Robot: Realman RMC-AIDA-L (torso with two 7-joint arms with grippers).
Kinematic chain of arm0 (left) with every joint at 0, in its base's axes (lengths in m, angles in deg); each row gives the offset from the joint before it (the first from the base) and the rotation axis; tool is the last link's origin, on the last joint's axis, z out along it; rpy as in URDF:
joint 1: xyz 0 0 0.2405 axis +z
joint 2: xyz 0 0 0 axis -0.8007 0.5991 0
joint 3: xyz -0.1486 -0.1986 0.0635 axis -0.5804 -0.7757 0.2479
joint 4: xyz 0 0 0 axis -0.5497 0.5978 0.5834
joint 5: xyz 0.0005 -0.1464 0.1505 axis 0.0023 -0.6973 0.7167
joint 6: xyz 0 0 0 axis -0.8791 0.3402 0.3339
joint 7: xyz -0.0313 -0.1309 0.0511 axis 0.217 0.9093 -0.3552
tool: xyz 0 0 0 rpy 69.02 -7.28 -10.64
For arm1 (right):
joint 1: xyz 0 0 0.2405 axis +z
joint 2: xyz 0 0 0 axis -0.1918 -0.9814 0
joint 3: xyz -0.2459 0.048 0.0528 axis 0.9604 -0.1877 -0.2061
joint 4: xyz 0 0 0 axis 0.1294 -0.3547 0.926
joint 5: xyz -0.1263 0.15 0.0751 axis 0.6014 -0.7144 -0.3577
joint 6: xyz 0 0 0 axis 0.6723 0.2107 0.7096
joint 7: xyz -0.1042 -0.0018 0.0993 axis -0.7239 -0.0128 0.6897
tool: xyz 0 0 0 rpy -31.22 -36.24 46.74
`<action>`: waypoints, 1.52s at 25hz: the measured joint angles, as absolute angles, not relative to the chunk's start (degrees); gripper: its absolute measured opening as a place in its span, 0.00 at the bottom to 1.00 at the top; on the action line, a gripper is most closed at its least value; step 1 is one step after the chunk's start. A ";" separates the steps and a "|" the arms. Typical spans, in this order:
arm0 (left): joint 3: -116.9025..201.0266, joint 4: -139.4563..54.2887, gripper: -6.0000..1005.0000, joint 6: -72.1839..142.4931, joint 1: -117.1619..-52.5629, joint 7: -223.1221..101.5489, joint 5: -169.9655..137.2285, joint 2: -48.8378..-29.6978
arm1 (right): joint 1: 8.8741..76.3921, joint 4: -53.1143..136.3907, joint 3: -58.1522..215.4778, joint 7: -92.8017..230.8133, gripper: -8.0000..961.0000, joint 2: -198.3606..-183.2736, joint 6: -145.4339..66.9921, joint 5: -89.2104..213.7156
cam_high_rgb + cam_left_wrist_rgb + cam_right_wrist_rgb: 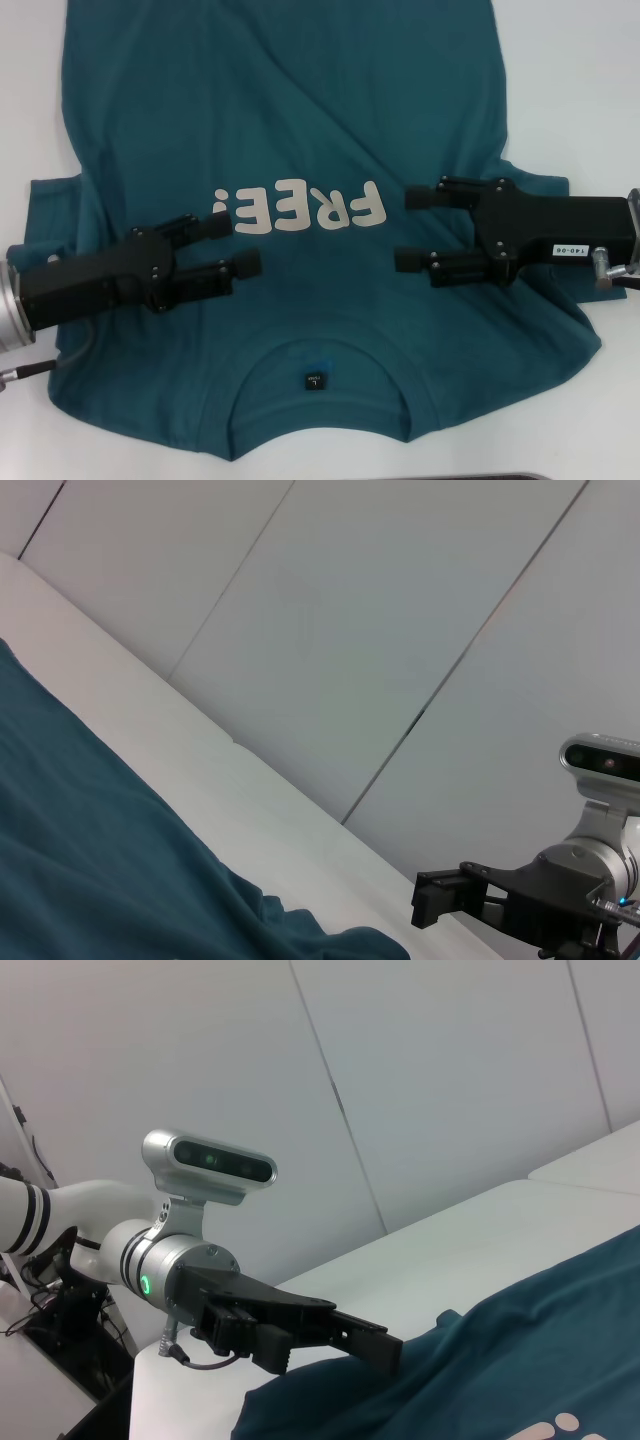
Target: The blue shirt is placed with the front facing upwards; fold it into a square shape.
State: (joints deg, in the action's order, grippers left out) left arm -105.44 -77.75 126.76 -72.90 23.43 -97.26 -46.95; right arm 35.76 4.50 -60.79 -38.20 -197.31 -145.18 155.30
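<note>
The blue shirt [290, 110] lies spread flat on the white table, front up, with the off-white "FREE!" print [300, 208] mid-chest and the collar with its black neck label [314, 380] nearest me. My left gripper [234, 245] hovers over the chest, left of the print, open and holding nothing. From the other side, my right gripper [404, 228] faces it just right of the print, also open and empty. The left wrist view shows shirt fabric [90, 860] and the right gripper [432, 900] farther off. The right wrist view shows the left gripper [385, 1345] above the shirt [520, 1370].
Bare white table [580, 80] shows to the right and left of the shirt. The short sleeves [45, 215] spread out to both sides under the arms. Pale wall panels [400, 600] stand behind the table.
</note>
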 joint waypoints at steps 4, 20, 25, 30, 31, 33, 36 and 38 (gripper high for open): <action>-105.32 -77.83 0.91 126.76 -72.96 21.94 -97.24 -46.95 | 35.75 4.50 -60.72 -38.52 0.95 -197.28 -144.92 155.40; -105.57 -77.95 0.91 126.60 -73.07 19.02 -97.08 -46.29 | 35.93 4.48 -60.68 -39.84 0.95 -197.11 -144.38 155.60; -105.87 -78.67 0.91 126.38 -72.78 23.01 -97.08 -45.07 | 35.89 4.50 -60.70 -39.62 0.95 -197.03 -144.38 155.39; -107.22 -79.57 0.91 123.24 -72.18 33.36 -97.05 -42.45 | 36.07 4.36 -60.70 -39.53 0.95 -197.08 -144.38 155.27; -107.41 -79.57 0.91 122.79 -72.04 35.04 -97.04 -42.00 | 36.13 4.34 -60.70 -39.51 0.95 -197.10 -144.38 155.25; -107.92 -79.69 0.91 122.02 -71.50 38.38 -97.03 -40.90 | 36.23 4.25 -60.70 -39.47 0.95 -197.19 -144.38 155.23; -110.07 -80.20 0.91 120.69 -70.19 41.23 -96.99 -39.59 | 36.44 4.18 -60.76 -39.47 0.95 -197.25 -144.38 155.21; -111.29 -80.46 0.91 120.14 -69.57 41.64 -96.96 -39.10 | 36.56 4.13 -60.94 -39.46 0.95 -197.26 -144.38 155.21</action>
State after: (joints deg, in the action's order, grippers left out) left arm -111.29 -80.46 120.14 -69.57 41.64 -96.96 -39.10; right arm 36.56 4.13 -60.94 -39.46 -197.26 -144.38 155.21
